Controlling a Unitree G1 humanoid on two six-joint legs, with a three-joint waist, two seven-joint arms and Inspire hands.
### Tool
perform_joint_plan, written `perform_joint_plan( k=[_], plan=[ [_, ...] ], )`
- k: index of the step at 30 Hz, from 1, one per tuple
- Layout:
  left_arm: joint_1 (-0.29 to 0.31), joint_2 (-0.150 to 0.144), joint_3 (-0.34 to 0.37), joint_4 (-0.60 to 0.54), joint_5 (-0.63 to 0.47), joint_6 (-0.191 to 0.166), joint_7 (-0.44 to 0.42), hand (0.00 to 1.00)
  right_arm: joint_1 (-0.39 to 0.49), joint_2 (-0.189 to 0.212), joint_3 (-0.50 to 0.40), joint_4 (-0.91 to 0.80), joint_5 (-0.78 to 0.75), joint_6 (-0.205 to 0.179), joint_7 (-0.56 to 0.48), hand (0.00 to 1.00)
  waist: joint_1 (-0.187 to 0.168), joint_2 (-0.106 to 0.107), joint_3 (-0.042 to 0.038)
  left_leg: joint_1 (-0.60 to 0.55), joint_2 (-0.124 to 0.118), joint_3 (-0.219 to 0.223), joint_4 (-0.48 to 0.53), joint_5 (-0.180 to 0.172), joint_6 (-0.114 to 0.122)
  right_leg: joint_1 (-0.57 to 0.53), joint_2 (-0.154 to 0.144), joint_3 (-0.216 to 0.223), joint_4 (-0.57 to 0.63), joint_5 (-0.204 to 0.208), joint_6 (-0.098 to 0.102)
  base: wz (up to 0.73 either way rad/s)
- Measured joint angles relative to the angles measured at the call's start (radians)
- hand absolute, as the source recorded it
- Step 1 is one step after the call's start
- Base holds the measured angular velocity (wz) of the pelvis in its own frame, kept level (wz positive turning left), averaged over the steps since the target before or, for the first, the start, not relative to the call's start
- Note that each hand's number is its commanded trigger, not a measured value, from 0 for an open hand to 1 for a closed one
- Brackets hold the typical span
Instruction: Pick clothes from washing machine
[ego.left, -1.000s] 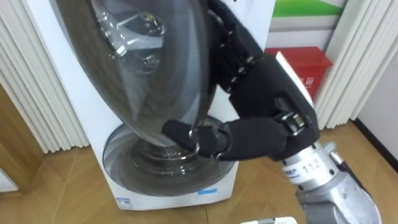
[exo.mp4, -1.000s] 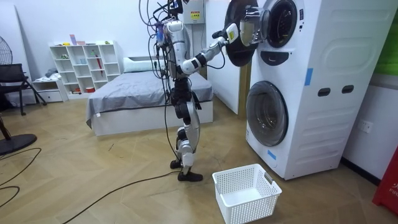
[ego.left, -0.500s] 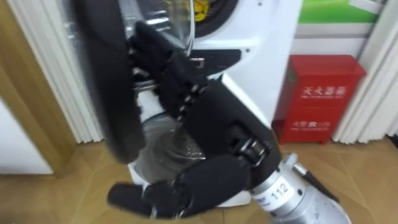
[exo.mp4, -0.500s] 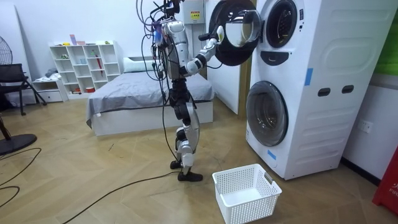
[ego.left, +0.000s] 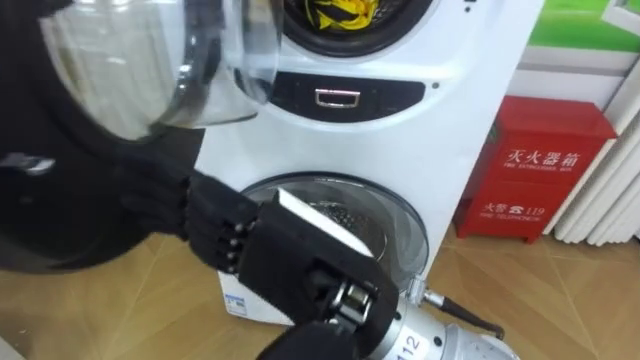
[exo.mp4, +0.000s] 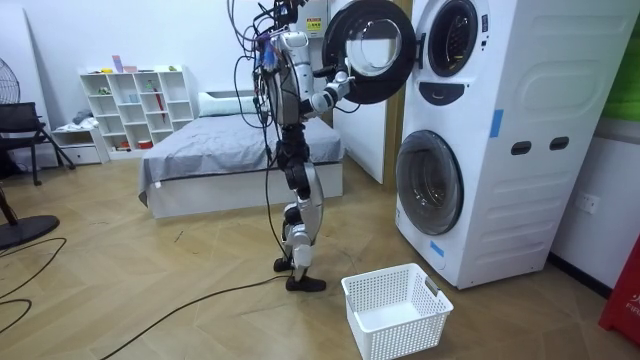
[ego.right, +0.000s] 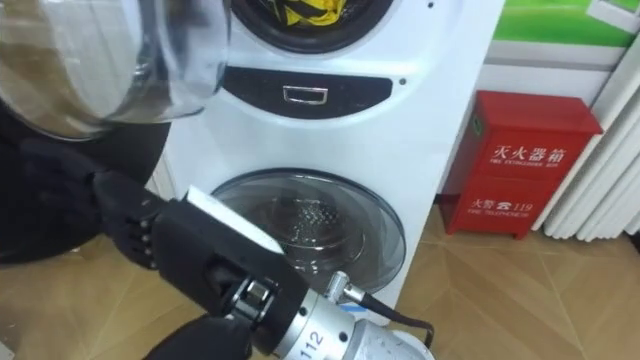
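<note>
Robot stood on the wooden floor facing the white stacked washing machine, beside the grey bed. Upper drum's round black door with glass bowl was swung wide open to the robot's left. Black right hand was raised at the door, fingers stretched out roughly straight against its dark rim, nothing gripped; fingertips were hard to separate from the black rim. Crumpled yellow clothes sat inside the open upper drum, well apart from the hand. Lower round glass door was closed. Red metal cabinet stood just beside the machine on the robot's right. White plastic laundry basket sat on the floor near the machine's base.
</note>
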Motion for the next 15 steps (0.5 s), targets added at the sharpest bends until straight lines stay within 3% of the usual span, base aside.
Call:
perform_joint_plan(
  k=[5, 9, 15],
  plan=[
    [-0.003, 0.0, 0.0, 0.004, 0.0, 0.0, 0.0, 0.0, 0.0, 0.0, -0.001, 0.0, -0.002, 0.0, 0.009, 0.0, 0.004, 0.001, 0.0038, 0.005, -0.002, 0.0, -0.011, -0.001, 0.001, 0.002, -0.002, -0.001, -0.003, -0.003, 0.006, 0.0],
    [-0.012, 0.0, 0.0, 0.023, 0.0, 0.0, 0.0, 0.0, 0.0, 0.0, -0.001, 0.0, -0.007, 0.0, 0.029, 0.0, 0.006, 0.0, 0.0159, 0.002, -0.006, 0.0, -0.01, -0.001, 0.001, 0.0, -0.005, -0.001, -0.002, -0.006, 0.011, 0.0],
    [-0.017, 0.0, 0.0, 0.027, 0.0, 0.0, -0.002, 0.0, -0.001, 0.0, -0.001, 0.0, -0.02, 0.0, 0.042, 0.0, 0.011, -0.002, 0.016, -0.001, -0.009, -0.001, -0.009, -0.001, 0.001, -0.002, -0.009, -0.002, -0.001, -0.008, 0.014, 0.01]
  ],
)
